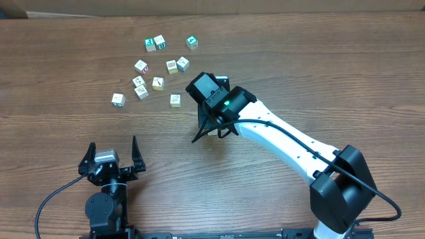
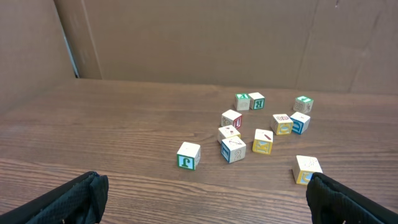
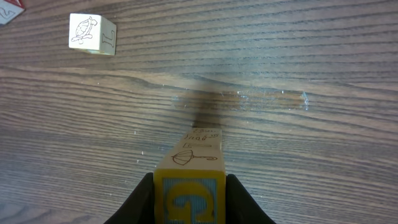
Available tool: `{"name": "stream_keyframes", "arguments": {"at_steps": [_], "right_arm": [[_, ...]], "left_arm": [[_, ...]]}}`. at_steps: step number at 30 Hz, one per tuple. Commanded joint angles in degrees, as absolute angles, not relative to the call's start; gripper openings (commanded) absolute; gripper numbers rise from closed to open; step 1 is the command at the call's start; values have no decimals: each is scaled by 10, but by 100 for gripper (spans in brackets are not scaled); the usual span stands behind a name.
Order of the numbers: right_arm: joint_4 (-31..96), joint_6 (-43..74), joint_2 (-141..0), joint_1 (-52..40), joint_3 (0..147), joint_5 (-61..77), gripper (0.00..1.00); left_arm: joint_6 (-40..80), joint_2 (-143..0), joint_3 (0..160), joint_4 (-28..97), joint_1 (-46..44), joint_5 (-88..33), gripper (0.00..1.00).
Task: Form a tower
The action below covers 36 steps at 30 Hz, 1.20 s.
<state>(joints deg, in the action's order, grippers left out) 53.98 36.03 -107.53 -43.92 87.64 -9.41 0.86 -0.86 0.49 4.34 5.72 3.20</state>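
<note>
The tower point(image 3: 198, 155) stood directly beneath the right gripper point(image 3: 190, 200), whose fingers were clamped on either side of its yellow, blue-lettered top. Ahead and to that gripper's left, well apart, a pale cube point(image 3: 92, 34) lay on the wooden table point(image 3: 311, 62). The left gripper point(image 1: 111, 145) stood spread wide, holding nothing.

White R arm point(image 1: 285, 145) w/ black joints, green LED point(image 1: 226, 103) (by wrist), black cable point(image 1: 292, 135); L arm point(image 1: 106, 202) black.
</note>
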Motion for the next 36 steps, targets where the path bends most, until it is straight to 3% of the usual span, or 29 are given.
{"name": "stream_keyframes", "arguments": {"at_steps": [1, 36], "right_arm": [[538, 362, -1075, -442, 869, -93, 20], [552, 356, -1074, -442, 882, -90, 20]], "left_arm": [[-4, -3, 3, 42, 56, 31, 100], [-4, -3, 3, 42, 56, 31, 99]]}}
